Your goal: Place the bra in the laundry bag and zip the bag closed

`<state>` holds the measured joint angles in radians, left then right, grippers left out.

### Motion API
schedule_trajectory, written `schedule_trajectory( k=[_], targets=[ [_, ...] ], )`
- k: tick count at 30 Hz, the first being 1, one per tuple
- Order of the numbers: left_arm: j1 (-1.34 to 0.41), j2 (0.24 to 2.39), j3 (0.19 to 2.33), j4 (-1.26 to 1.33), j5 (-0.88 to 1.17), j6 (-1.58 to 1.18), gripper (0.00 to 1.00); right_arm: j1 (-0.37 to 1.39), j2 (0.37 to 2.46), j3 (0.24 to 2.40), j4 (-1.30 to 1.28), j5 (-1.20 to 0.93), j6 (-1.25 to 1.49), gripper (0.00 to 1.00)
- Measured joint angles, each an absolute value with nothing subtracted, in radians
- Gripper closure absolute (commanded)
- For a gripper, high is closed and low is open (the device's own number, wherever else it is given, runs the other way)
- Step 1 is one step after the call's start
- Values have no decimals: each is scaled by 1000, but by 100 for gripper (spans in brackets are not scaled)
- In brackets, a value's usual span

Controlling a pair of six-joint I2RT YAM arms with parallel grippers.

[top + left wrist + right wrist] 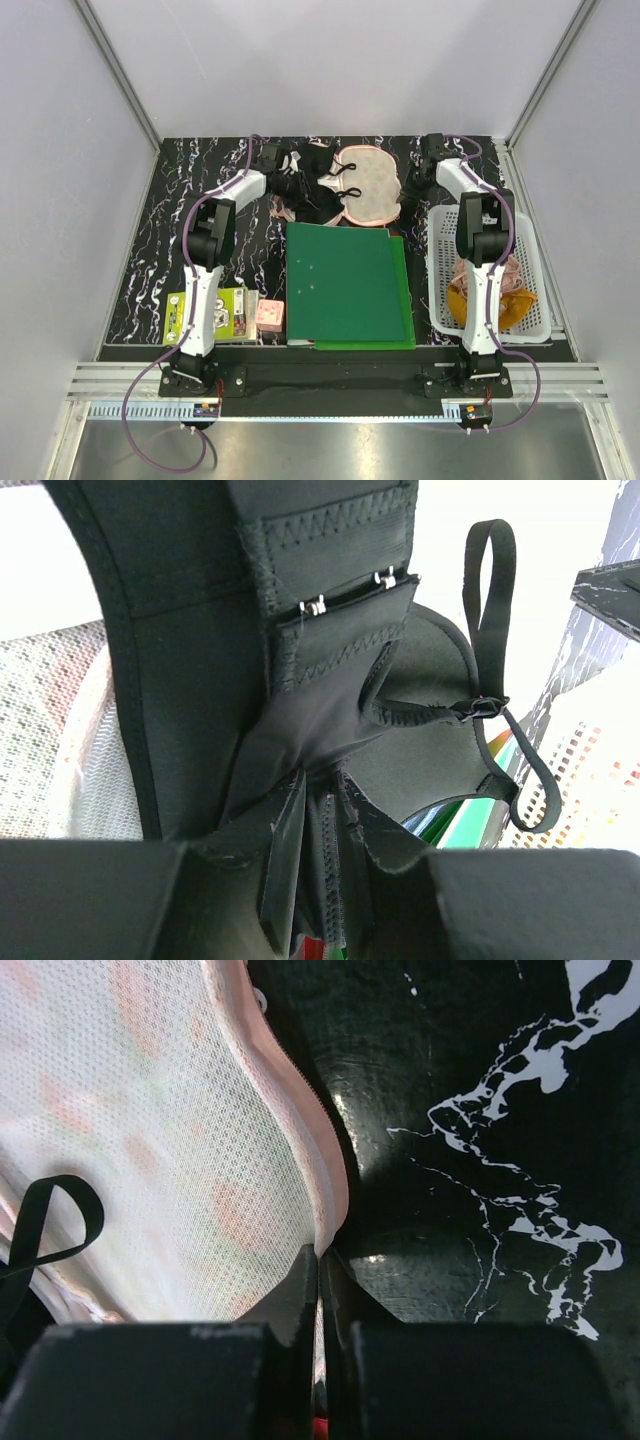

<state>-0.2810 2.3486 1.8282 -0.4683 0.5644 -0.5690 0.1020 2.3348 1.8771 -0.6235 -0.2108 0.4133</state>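
The laundry bag (368, 186) lies open at the back of the table, its pale mesh inside (150, 1110) facing up. Its peach-pink rim (325, 1175) is pinched by my right gripper (320, 1260), which is shut on it at the bag's right edge (403, 186). The black bra (330, 680) hangs bunched from my left gripper (322, 805), whose jaws are shut on its fabric. In the top view the bra (303, 188) sits just left of the bag, partly over its left edge. Two thin black straps loop over the mesh.
A green folder (345, 285) lies in the middle of the table, in front of the bag. A white plastic basket (438, 262) with orange and pink cloths stands at the right. Booklets (228, 310) and a small pink box (270, 317) lie front left.
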Motion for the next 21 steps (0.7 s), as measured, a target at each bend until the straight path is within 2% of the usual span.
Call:
schedule_trajectory(
  k=[8,14,21],
  targets=[
    [-281,2348,1828,-468,564,-569,75,138,2226,1857,-607,-232,415,100],
    [-281,2348,1830,-469,563,-569,75,274,2091,1890,-587,-278,439,100],
    [-281,2348,1832,-471,550,-563,76,430,2129,2038,-570,-343,487,100]
  ],
)
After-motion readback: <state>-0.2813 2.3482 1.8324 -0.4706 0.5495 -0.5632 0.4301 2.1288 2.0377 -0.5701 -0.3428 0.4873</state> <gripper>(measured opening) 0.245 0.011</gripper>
